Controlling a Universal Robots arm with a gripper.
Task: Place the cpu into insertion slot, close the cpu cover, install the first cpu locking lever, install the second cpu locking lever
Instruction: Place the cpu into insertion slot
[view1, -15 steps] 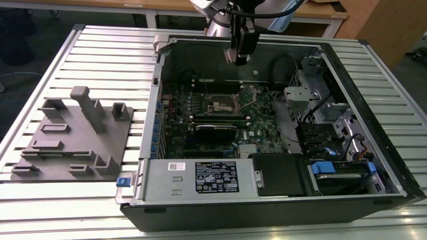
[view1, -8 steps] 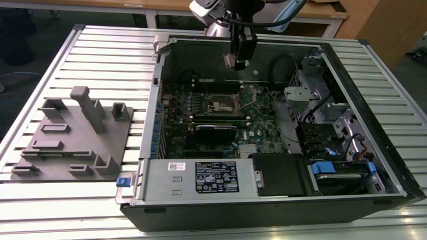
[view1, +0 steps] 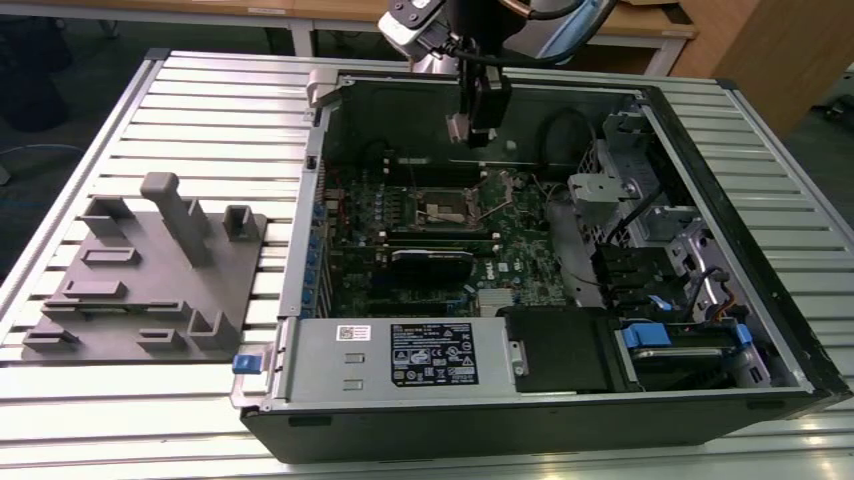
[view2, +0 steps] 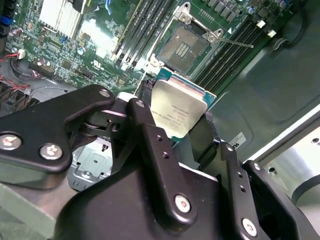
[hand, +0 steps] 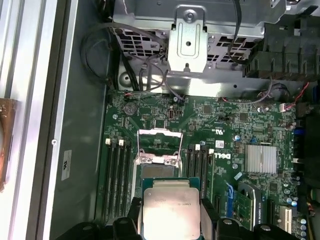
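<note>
My gripper (view1: 475, 128) hangs over the far part of the open computer case, above the motherboard. It is shut on the cpu (view2: 177, 110), a flat square chip with a dull silver top, pinched by its edges between the two black fingers (view2: 145, 125). In the first wrist view the cpu (hand: 169, 210) sits in the gripper (hand: 170, 222) just short of the insertion slot (hand: 165, 171). The insertion slot (view2: 184, 47) lies bare, with a dark centre and a silvery rim, and in the exterior view the slot (view1: 447, 207) is below the gripper. The cpu cover (hand: 159, 146) stands swung open beyond the slot.
A thin lever rod (view2: 235, 44) juts out beside the slot, with memory slots (hand: 116, 175) on both sides of it. A black expansion card (view1: 430, 265), power supply (view1: 400, 355) and drive cage (view1: 627, 200) crowd the case. A grey fixture plate (view1: 147, 285) lies on the table at the exterior view's left.
</note>
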